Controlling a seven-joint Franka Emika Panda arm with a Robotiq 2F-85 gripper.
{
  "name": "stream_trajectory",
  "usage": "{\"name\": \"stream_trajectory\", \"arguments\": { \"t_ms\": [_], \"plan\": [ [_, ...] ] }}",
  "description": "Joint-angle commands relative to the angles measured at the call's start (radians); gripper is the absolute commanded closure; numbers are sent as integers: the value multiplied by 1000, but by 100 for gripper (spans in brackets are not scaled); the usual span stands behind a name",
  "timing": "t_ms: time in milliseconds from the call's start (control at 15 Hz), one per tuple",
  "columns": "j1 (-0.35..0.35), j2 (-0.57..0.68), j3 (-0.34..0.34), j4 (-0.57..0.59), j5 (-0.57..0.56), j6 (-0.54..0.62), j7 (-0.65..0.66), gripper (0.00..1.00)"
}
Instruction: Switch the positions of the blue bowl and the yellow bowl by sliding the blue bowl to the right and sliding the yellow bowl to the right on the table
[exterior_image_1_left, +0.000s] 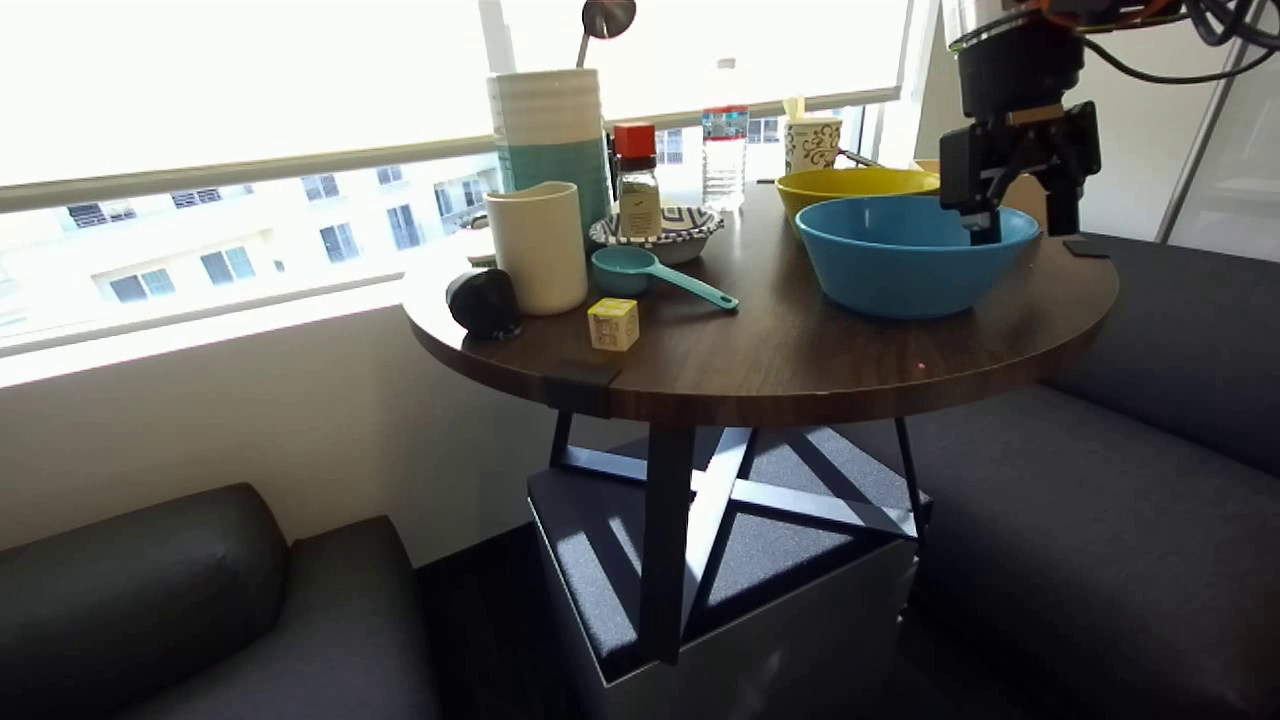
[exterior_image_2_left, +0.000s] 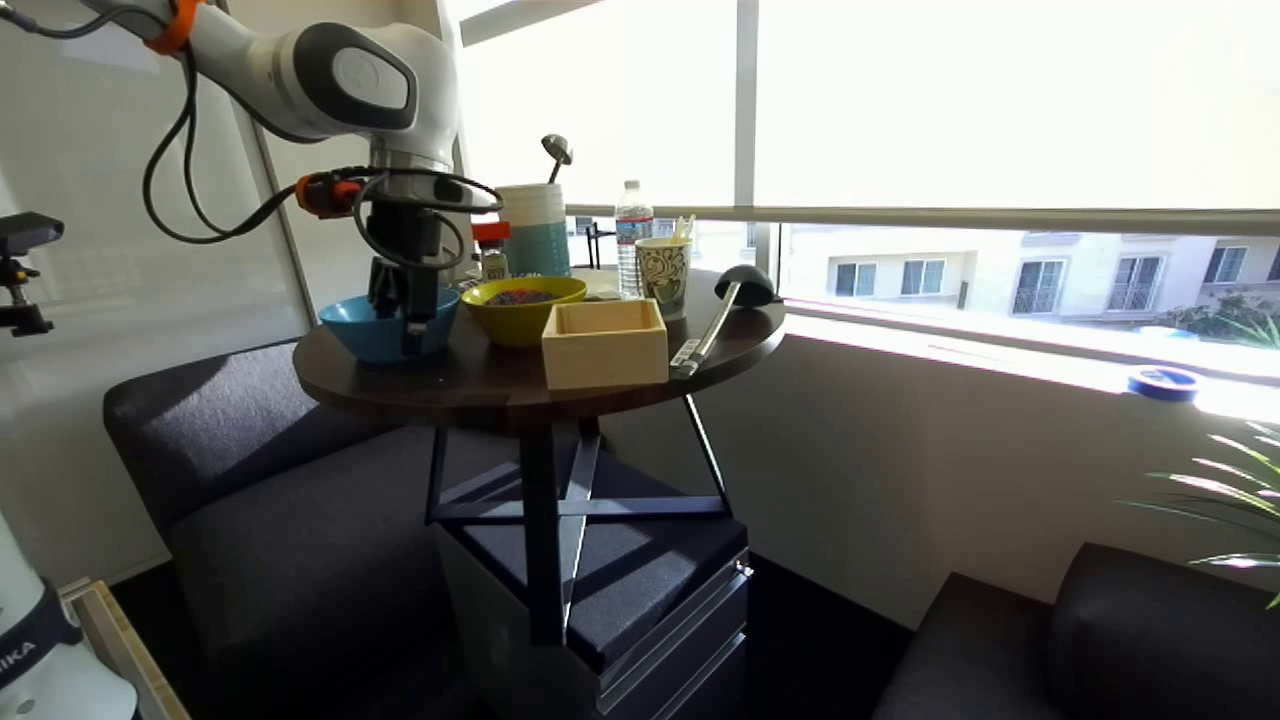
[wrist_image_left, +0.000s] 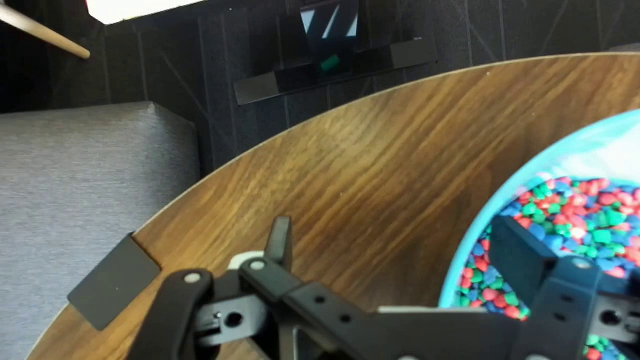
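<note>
The blue bowl (exterior_image_1_left: 900, 272) is probably stiff, slick, weighted by pellets (wrist_image_left: 592, 215); pinch its rim. The gripper (wrist_image_left: 394, 229) gapes astride that rim.

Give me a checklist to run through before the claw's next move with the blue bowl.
1. Claw open: ok.
2. Claw astride the rim of the blue bowl: ok; one finger inside, the other finger outside.
3. Blue bowl upright on the table: ok.
4. Gap between blue bowl and yellow bowl: cannot tell; they stand close.
5. Load in blue bowl light: cannot tell; coloured pieces inside, depth unclear.
</note>
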Motion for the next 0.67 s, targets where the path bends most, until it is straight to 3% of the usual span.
{"name": "stream_trajectory", "arguments": {
  "t_ms": [0, 600],
  "plan": [
    [-30, -42, 1, -36, -53, -37, 18, 0],
    [-95, -65, -35, -19, -157, -22, 0, 0]
  ]
}}
